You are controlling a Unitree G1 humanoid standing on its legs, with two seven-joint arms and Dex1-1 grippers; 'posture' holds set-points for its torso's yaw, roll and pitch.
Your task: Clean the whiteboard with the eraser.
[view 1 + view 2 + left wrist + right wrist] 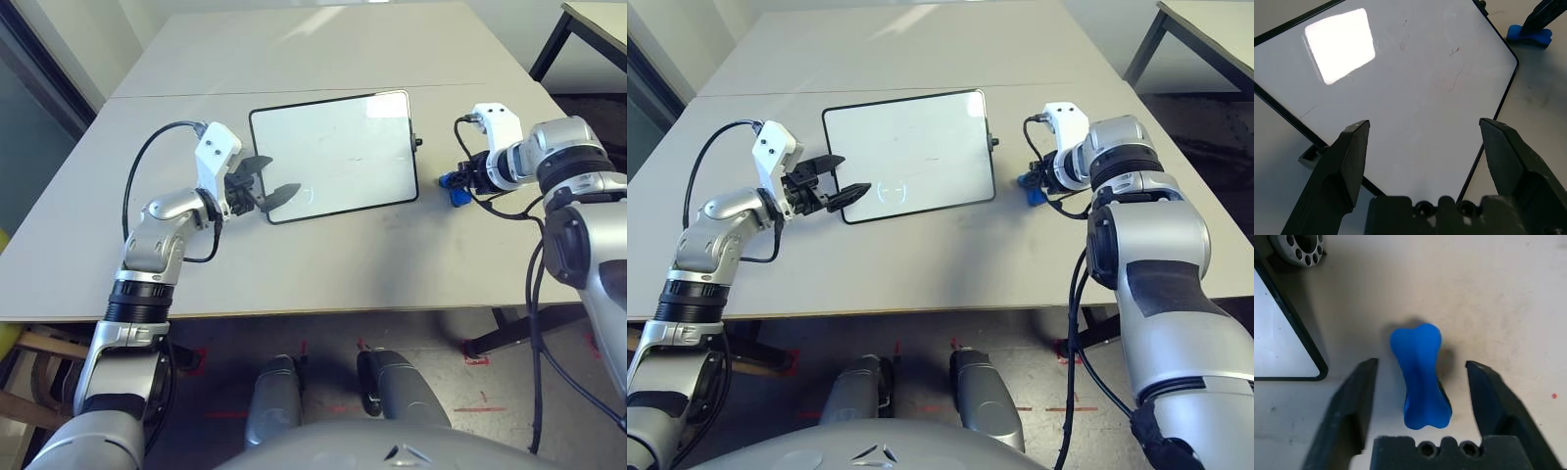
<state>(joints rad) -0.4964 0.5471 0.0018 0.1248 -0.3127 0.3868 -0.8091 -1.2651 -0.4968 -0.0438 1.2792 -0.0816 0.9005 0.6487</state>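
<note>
So my right pincer (1422, 364) is sitting released around the blue eraser (1421, 377), which is lying on the desk (1508, 308) beside the whiteboard (338, 157). Board's looking mostly clean, just a few faint marks showing, so I'm guessing the wiping's nearly or fully done.

In front of you stretches a pale bench (323, 279) with a seam across it and a bright streak of light (318, 22) near its far edge, a whitish wall (103, 34) rising beyond, another table (602, 22) at right, and dark grey floor (323, 401) marked with red tape (480, 409).
</note>
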